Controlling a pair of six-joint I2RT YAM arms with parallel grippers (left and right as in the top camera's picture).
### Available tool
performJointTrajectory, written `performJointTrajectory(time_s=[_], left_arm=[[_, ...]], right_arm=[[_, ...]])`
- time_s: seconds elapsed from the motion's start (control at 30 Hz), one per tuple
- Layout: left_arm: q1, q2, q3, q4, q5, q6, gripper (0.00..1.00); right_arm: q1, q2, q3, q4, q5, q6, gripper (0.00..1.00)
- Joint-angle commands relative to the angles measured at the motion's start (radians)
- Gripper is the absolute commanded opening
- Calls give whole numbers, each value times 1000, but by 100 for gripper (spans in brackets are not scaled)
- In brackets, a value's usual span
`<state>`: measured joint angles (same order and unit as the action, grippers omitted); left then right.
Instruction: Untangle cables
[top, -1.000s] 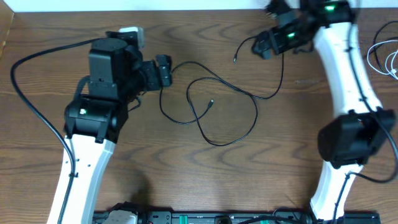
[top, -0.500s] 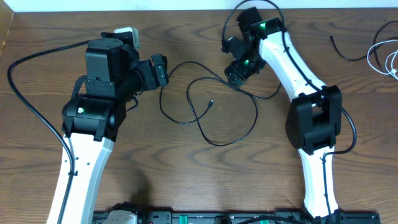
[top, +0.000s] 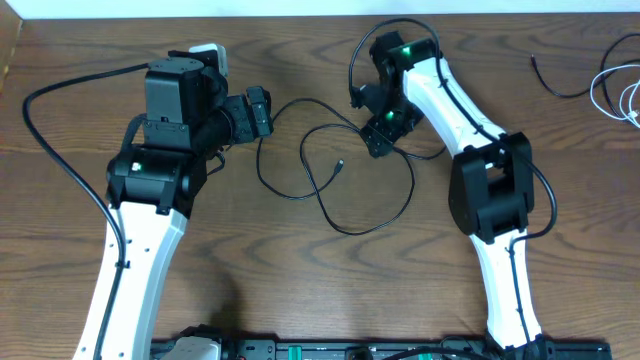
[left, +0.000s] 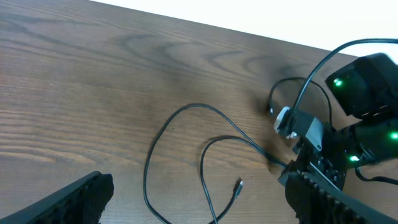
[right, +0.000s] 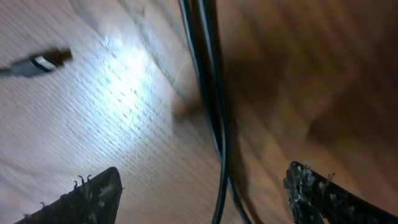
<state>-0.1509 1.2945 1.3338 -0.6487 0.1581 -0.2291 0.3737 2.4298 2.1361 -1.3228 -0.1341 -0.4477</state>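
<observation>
Overhead / black cable: one thin black cable (top: 352, 233) lies in loose overlapping loops mid-table, between your two arms. Its plug end (top: 341, 165) sits inside the loops.
Overhead / left fingers: your left fingers (top: 260, 100) are high above the table, well clear of the cable.
Overhead / right fingers: your right fingers (top: 380, 138) are down at the loops' upper right, over a strand.
Overhead / other cables: a white cable (top: 600, 85) and a short black cord (top: 548, 85) lie at the far right of the table (top: 80, 40), well apart from the loops.
Left wrist / left fingers: spread wide (left: 74, 199), the black cable's loops and plug showing between them.
Left wrist / black cable: the loops (left: 152, 162) and plug end (left: 238, 185) lie ahead of your fingers, apart from them. The right arm (left: 367, 87) is at the right, by the strand.
Right wrist / right fingers: apart, one at each lower corner (right: 81, 196), clamped on nothing.
Right wrist / black cable: blurred dark strands (right: 208, 81) run top to bottom between your fingers, touching neither. A plug (right: 40, 62) lies upper left.
</observation>
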Motion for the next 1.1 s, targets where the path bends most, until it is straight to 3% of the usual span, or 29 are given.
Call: performJointTrajectory(time_s=[0.0,0.5,0.63,0.77,0.8,1.07], left_arm=[[4,6,13,-3,-2,-1,94],[4,6,13,-3,-2,-1,94],[4,6,13,-5,-2,-1,94],[4,6,13,-6,-2,-1,94],[4,6,13,-6,-2,-1,94],[4,6,13,-6,-2,-1,94]], right_arm=[[6,8,1,-21,5,-14,81],[5,8,-146,42,24,-21,76],[5,8,-201,76,28,-20,50],[5,8,-233,107,45,18,6],[5,8,-235,117,62,47,1],[-22,-3,-154,146,85,227,1]])
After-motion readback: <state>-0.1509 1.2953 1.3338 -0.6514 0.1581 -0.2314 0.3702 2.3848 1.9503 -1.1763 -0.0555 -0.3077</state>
